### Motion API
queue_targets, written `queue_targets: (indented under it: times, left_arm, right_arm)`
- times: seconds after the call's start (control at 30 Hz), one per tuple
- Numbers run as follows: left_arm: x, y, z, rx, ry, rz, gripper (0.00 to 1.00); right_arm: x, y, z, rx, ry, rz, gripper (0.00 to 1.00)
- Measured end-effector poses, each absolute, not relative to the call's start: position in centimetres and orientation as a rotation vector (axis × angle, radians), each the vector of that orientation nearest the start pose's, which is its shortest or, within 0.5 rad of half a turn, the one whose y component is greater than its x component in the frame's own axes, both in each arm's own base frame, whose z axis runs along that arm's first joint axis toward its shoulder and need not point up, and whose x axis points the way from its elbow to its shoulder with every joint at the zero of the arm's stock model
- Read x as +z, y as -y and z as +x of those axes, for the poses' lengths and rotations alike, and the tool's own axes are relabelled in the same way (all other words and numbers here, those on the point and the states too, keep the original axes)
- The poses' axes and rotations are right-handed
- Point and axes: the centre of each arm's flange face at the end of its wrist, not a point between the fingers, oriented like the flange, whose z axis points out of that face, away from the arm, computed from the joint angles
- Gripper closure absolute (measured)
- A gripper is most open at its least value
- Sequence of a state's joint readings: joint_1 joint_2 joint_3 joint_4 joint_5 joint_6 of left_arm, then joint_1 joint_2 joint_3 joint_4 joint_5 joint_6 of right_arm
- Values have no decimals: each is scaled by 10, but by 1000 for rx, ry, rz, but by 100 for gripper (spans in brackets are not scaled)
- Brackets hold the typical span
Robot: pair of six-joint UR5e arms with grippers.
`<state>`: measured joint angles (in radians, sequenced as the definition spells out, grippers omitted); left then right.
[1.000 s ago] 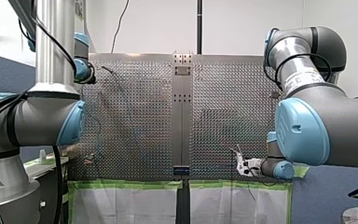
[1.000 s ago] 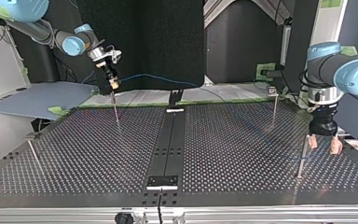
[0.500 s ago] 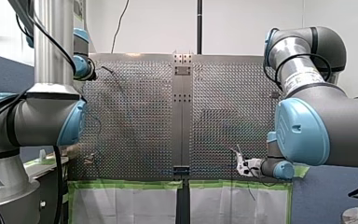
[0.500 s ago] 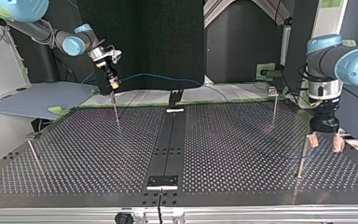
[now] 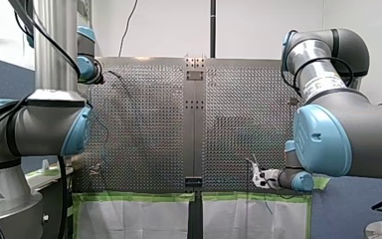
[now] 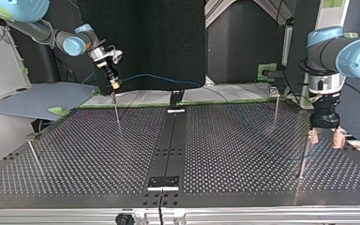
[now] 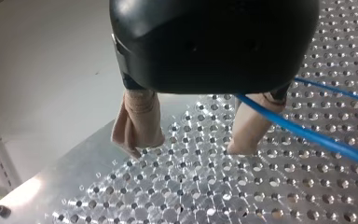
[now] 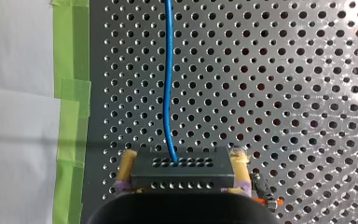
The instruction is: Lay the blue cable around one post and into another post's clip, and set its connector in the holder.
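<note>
The wide perforated tabletop (image 6: 84, 159) takes up most of the scene, with an arm on either side. My left arm (image 6: 356, 51) drops in at the top view's right, close to the tabletop's side edge. The left claw (image 6: 326, 139) hangs just beside a thin upright post (image 6: 303, 159), and its beige-padded fingers (image 7: 137, 119) are spread with nothing between them. My right arm (image 6: 51, 33) reaches in at the top view's left, over the far edge. The right claw (image 8: 182, 157) is pinching the connector (image 8: 182, 173), a black block with rows of small holes, with a yellow pad against each side. That claw sits directly above a second post (image 6: 117, 110). The blue cable (image 8: 168, 74) comes out of the connector and runs straight ahead over the holes. In the left wrist view a stretch of it crosses in front of one spread finger, and I can't tell whether it touches.
</note>
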<state>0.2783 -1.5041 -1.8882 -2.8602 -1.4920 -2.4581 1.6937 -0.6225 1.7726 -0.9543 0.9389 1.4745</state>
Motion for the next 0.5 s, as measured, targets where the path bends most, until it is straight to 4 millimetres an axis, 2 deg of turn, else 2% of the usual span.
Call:
queue_targets:
  times: [0.3,0.5]
  left_arm:
    - [396,14,469,-510,-1354,-800,0]
    - [400,19,456,-496,-1373,-786,0]
  right_arm:
    - [-61,537,260,1634,833,1899,100]
    - [-61,537,261,1635,832,1900,100]
